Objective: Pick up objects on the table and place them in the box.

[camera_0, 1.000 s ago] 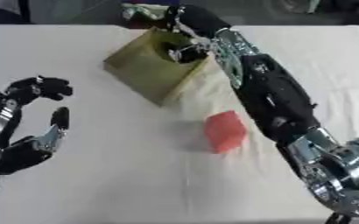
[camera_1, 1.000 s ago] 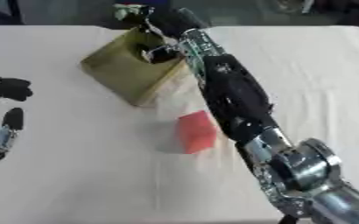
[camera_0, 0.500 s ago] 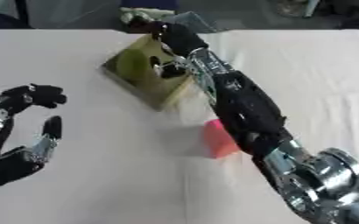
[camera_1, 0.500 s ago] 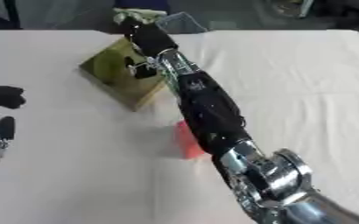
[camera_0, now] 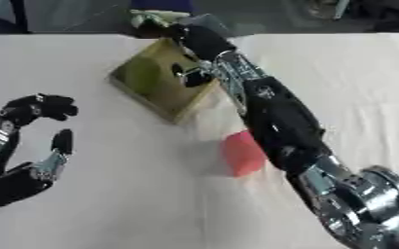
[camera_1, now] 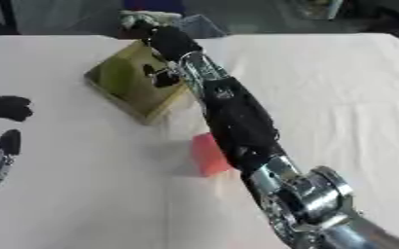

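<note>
While the table [camera_0: 92, 204], draped in a pale cloth, fills nearly the whole view, the robot's right arm [camera_0: 275, 116] crosses it from the near right corner to the far edge, black along the forearm and silver at the joints. At the end of that reach the right hand [camera_0: 199, 41] is over the far side of the box [camera_0: 148, 85], an olive-brown open box set cornerwise near the far edge, a little left of the middle. The hand's fingers appear to be holding nothing, and a pale, greenish crumpled object [camera_0: 152, 18] lies beyond the table's far edge, though that end of the arm is blurred and hard to make out. A small dark shape [camera_0: 190, 78] shows against the box, beside the wrist; it is one of the right hand's own fingers.

On the near left the left hand [camera_0: 20, 155] hovers by the table's left edge, palm inward, thumb and fingers spread in a wide relaxed curve and holding nothing. It is well apart from the box.

A red block [camera_0: 241, 153] lies on the cloth toward the middle of the table, just beside the right forearm on its left and partly overlapped by it, nearer than the box and well away from both hands.
</note>
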`<state>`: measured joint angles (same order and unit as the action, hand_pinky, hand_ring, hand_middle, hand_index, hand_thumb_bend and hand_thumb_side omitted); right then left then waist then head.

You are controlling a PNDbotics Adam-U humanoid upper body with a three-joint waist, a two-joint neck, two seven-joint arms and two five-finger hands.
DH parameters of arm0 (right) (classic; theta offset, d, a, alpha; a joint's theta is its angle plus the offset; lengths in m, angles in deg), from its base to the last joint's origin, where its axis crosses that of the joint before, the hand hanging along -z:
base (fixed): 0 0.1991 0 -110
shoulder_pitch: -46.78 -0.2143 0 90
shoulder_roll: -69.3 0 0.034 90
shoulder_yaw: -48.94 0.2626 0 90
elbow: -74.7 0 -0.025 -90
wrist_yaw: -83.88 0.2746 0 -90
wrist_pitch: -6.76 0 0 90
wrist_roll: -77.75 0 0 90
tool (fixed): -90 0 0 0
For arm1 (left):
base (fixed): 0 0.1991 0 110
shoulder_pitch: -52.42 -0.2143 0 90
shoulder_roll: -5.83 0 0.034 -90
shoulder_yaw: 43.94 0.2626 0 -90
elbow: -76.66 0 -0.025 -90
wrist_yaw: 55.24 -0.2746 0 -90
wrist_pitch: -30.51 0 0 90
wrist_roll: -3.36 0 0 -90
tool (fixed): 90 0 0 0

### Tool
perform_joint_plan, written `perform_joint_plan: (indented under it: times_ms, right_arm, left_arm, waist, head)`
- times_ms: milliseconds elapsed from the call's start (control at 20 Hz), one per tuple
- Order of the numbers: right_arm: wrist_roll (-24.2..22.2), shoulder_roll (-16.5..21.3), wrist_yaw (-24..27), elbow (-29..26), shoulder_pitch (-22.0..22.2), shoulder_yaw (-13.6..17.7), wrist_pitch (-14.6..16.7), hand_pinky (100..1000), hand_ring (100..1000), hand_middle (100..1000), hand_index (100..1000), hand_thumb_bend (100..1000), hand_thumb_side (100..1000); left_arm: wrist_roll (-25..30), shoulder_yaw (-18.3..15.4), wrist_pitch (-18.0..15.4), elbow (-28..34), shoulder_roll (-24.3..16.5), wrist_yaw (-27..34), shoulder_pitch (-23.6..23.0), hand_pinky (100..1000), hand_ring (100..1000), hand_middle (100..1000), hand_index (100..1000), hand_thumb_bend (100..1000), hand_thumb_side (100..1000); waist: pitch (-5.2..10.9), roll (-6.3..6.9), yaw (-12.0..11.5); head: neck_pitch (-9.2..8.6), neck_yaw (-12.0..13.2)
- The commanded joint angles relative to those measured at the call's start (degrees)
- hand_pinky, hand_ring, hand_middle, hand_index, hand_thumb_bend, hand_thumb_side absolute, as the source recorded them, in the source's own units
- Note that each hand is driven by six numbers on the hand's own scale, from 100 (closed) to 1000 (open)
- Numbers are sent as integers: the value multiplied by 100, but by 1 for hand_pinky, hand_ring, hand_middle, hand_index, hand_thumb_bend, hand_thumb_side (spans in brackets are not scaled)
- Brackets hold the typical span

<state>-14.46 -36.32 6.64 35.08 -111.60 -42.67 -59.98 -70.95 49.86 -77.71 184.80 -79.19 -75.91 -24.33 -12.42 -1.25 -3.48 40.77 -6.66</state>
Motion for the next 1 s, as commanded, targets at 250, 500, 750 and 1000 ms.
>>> perform_joint_plan:
  times_ms: [250,500,750,1000]
  right_arm:
    - [-1174,972,2037,-993,129,-767,1255,955,1000,1000,1000,100,218]
    - [-2050,1846,3907,-2504,805,-1305,1475,959,1000,1000,1000,100,214]
    - [-2670,2422,5113,-3921,1468,-1431,1140,966,1000,999,1000,100,209]
    - [-3016,2701,5777,-4593,2058,-1331,838,976,1000,984,1000,100,204]
  left_arm:
    - [-71,-114,29,73,-154,-8,-64,675,805,626,751,100,565]
    - [-105,-166,50,59,-209,-1,-126,674,806,626,751,100,570]
    - [-106,-183,54,56,-224,5,-138,673,806,626,751,100,570]
    - [-95,-193,46,55,-230,18,-143,673,806,627,752,100,571]
  waist:
    - [166,-17,200]
    - [175,-58,312]
    - [175,-74,387]
    - [176,-80,397]
  head:
    - [32,185]
    - [62,303]
    - [67,358]
    - [68,386]
